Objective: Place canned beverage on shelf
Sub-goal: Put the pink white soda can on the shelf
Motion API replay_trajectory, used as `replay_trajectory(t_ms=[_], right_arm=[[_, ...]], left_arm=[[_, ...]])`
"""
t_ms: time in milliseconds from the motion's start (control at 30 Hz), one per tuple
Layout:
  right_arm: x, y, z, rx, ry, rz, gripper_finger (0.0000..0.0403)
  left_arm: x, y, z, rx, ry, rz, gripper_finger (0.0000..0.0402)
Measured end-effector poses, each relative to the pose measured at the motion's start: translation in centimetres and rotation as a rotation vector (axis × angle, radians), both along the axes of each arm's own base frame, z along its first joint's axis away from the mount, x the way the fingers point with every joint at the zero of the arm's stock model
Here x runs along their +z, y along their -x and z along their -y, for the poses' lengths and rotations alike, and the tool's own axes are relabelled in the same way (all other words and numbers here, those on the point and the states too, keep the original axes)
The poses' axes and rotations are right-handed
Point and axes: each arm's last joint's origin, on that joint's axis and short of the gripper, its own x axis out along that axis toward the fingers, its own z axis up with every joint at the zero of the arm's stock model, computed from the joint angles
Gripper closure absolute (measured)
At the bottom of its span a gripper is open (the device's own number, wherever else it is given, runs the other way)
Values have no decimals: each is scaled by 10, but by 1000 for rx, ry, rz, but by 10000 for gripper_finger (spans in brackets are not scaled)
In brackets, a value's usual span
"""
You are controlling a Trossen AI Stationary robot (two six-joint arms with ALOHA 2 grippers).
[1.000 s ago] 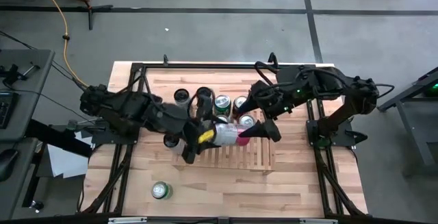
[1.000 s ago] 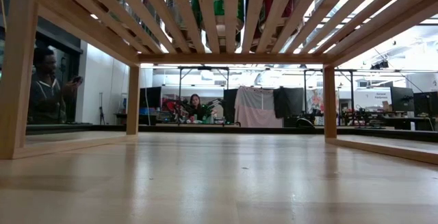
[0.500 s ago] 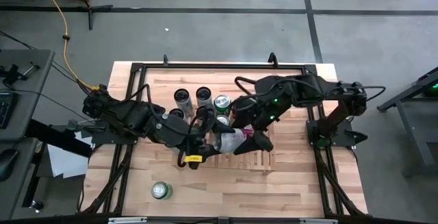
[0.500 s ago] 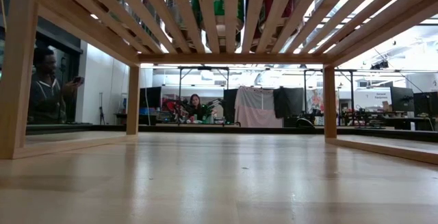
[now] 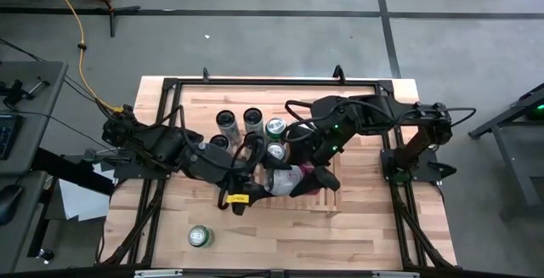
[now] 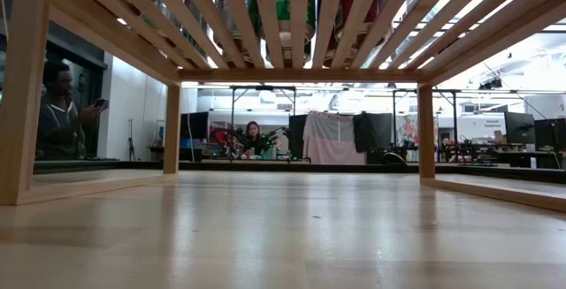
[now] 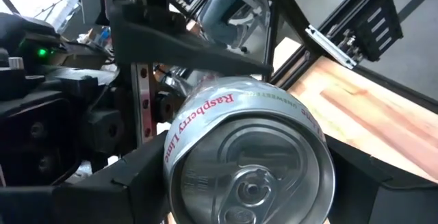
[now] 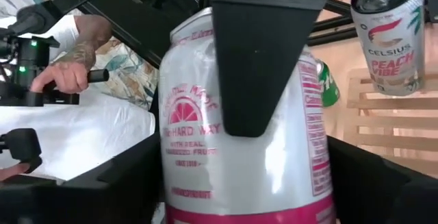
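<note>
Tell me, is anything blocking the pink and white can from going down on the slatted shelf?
Nothing visible. Both the left gripper and right gripper flank the raspberry lime can above the shelf; other cans stand farther back.

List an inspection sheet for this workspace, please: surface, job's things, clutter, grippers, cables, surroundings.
Surface: wooden tabletop, with the slatted shelf lying on it.
Job's things: Raspberry Lime can held on its side above the shelf; several standing cans grouped behind it; one green can upright, alone near the table's front edge.
Clutter: nothing seen.
Grippers: left gripper has its fingers closed on the Raspberry Lime can; right gripper is at the same can, grip unclear.
Cables: yellow cable on the floor, beyond the table's left corner.
Surroundings: standing person and seated person in the room behind.
</note>
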Motion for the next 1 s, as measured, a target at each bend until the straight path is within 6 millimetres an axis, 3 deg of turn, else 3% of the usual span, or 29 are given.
replay_trajectory(t_ms=[100,233,400,500,733,1000], right_arm=[[-1,0,0,5,5,-6,121],[0,3,1,15,16,-2,123],[4,25,5,61,44,-48,123],[5,43,11,-3,110,-108,123],[3,99,10,-181,321,-313,123],[-5,144,-2,-318,368,-407,123]], left_arm=[[0,-1,-1,2,8,4,105],[-1,-1,-1,33,28,-2,66],[-2,4,-4,140,83,-20,52],[2,20,-6,189,134,-52,53],[13,66,-26,358,485,-109,52],[-5,110,-36,449,691,28,53]])
